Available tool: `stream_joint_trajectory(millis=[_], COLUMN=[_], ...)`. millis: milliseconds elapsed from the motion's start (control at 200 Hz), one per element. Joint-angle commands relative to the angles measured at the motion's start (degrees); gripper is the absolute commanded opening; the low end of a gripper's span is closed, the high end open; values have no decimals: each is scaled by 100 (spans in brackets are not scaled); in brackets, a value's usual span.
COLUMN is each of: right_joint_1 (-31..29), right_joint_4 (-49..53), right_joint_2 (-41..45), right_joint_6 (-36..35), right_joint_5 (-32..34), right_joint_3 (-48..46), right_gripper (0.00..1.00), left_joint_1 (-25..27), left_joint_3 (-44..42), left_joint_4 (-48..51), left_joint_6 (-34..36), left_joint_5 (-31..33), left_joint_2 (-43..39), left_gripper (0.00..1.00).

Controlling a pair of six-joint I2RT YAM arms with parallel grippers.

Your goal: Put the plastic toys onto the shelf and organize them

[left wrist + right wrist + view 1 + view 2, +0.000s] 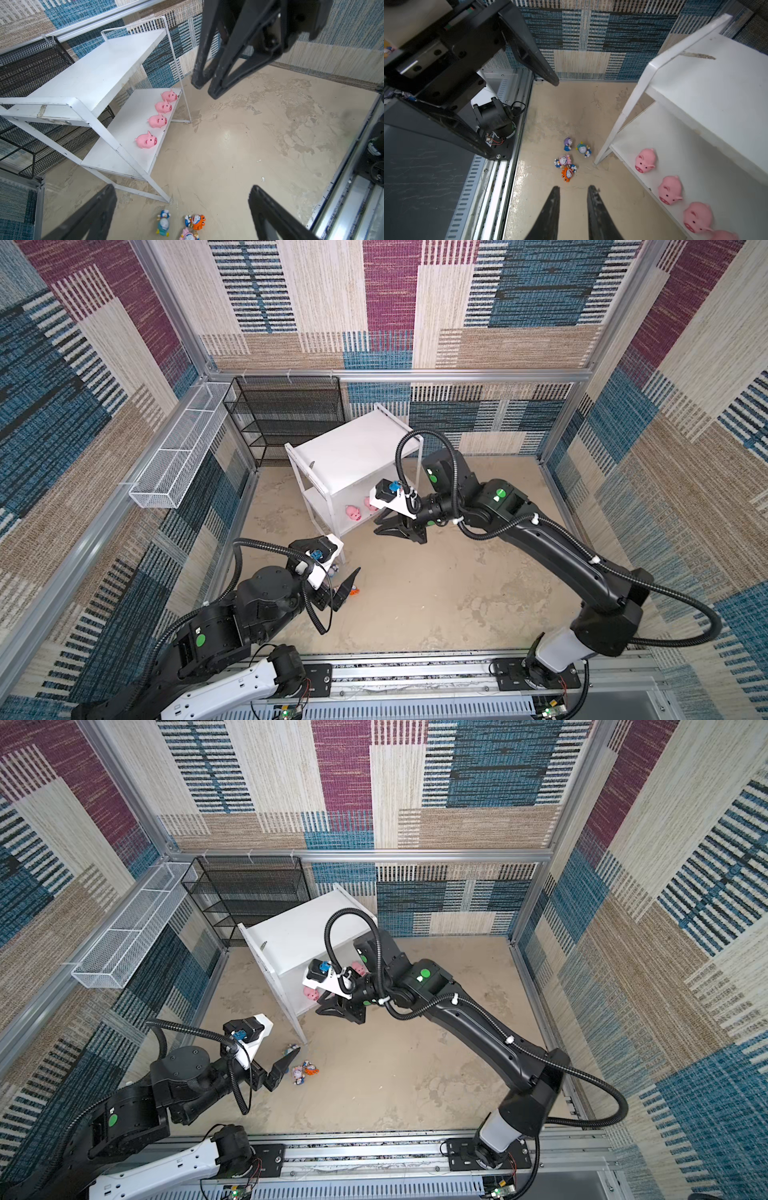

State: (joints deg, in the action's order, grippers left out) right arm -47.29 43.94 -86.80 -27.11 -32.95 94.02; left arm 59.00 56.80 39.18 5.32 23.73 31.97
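Note:
Four pink pigs (145, 140) stand in a row along the front edge of the white shelf's (93, 79) lower board; the row also shows in the right wrist view (645, 160). Its top board (353, 448) is bare. Four white-blue figurines lie on the floor by the shelf's near leg: orange hood (568, 173), pink (563, 161), blue (583, 149), purple (568, 143). My left gripper (182, 188) hangs open over them, empty. My right gripper (573, 188) hovers before the lower board, its fingers drawn close with a slim gap and nothing between.
A black mesh rack (286, 414) stands behind the shelf against the back wall. A long white wire basket (178, 452) hangs on the left wall. Patterned walls enclose the floor, and a metal rail (415, 672) with both arm bases runs along the front.

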Motion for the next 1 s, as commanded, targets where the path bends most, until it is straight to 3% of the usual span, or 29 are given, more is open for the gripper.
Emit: stream_joint_trajectory(millis=[0,190,351,496,606,746,992], right_joint_1=[-9,-145,-610,-671,-756,-934,-1053], right_joint_4=[-1324,-2928,-4491,-5367,-5695,-5444,-4941], right_joint_2=[596,1166,599,-421,-1042,-1906,-2735], right_joint_6=[724,1662,2164,3180,3729,3944,4227], right_joint_5=[239,409,845,1264,1544,1906,2666], right_joint_3=[-1306,-3335,-4237,-4194,-3949,-3314,-2678], right_gripper=[28,34,45,48,61,72,76], left_joint_1=[-12,-12,-11,-11,-12,-12,-11], left_joint_3=[-90,-261,-492,-572,-633,-680,-714], left_joint_4=[88,456,447,408,361,313,284], left_joint_6=[-141,-584,-777,-778,-752,-719,-715], left_joint_5=[168,237,319,395,434,449,387], left_joint_2=[-249,-726,-823,-883,-994,-1085,-1124], left_gripper=[98,99,99,99,99,99,99])
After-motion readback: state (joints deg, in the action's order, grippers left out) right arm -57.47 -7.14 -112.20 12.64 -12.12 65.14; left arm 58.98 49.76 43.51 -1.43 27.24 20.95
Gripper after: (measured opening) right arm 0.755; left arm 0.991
